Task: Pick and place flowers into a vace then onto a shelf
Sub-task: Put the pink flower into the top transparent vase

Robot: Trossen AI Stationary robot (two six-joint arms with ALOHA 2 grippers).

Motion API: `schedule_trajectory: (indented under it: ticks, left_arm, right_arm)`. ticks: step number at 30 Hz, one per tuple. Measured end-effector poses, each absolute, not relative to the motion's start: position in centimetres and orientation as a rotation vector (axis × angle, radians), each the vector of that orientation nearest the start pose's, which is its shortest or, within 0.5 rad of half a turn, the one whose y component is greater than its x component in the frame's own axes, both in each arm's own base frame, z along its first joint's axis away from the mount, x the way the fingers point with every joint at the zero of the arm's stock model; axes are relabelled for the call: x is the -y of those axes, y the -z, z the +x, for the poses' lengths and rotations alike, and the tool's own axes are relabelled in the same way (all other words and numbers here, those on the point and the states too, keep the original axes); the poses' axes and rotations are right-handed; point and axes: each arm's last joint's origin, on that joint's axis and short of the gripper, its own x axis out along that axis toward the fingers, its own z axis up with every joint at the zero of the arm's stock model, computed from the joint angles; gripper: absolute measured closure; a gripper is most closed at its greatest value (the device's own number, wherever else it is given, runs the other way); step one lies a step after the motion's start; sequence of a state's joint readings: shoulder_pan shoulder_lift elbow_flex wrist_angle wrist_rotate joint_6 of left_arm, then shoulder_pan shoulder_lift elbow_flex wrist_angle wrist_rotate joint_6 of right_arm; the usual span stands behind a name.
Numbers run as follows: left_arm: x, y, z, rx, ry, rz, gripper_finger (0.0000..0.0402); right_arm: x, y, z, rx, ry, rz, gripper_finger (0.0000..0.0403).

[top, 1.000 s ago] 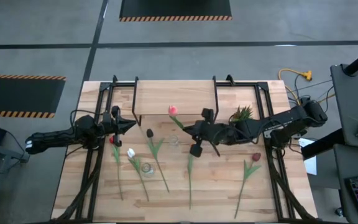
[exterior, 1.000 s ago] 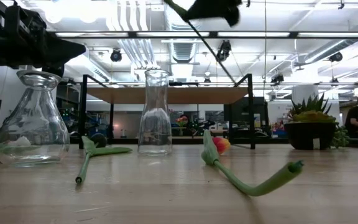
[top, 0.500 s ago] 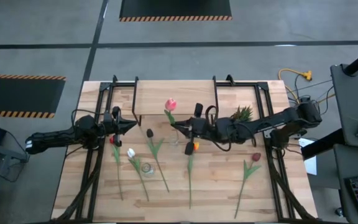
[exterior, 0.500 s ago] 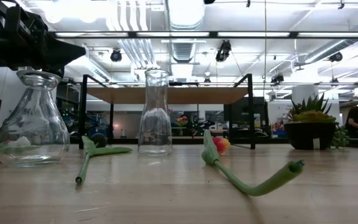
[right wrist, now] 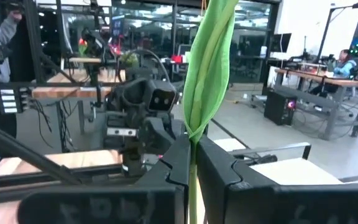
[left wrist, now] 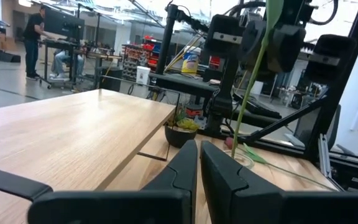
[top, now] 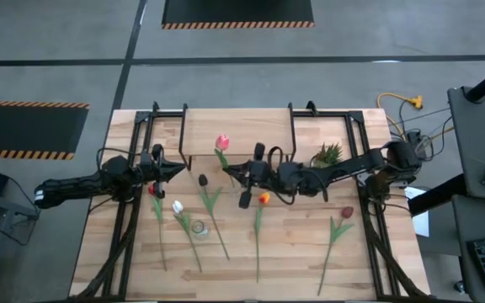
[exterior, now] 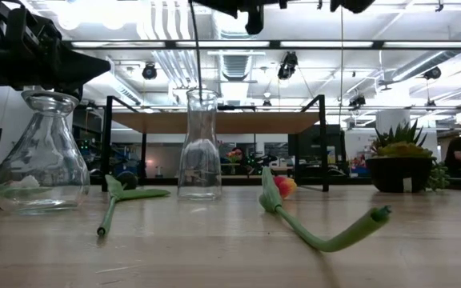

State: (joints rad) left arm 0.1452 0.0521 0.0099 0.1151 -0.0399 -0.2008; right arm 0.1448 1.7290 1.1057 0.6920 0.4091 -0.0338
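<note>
A grey concrete floor (top: 226, 76) runs around the wooden bench (top: 301, 252), crossed by dark lines. Black mats with orange-striped edges (top: 237, 13) lie at the far side and to the left. A yellow cable (top: 400, 102) coils on the floor off the bench's far right corner. Overhead hang long bright light strips (exterior: 238, 45), white ducts (exterior: 166, 24) and black lamps. Far back, a person (left wrist: 36, 40) stands at a desk, and another sits at a desk in the open room.
</note>
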Motion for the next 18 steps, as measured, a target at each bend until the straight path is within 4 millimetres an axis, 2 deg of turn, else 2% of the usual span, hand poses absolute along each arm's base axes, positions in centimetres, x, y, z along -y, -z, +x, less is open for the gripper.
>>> schedule_trajectory:
  ticks: [5,15,18]
  left_arm:
    - [-1.6,-17.4,9.9,0.092,-0.178,-0.196,0.0398]
    - [-1.6,-17.4,9.9,0.092,-0.178,-0.196,0.0398]
    - [-1.6,-17.4,9.9,0.092,-0.178,-0.196,0.0398]
  right_arm:
    - [-4.6,-26.6,39.2,0.041,0.265,-0.01,0.039]
    - [-4.6,-21.7,41.0,-0.052,0.271,-0.018,0.039]
    - [-4.6,-20.9,41.3,-0.069,0.272,-0.019,0.039]
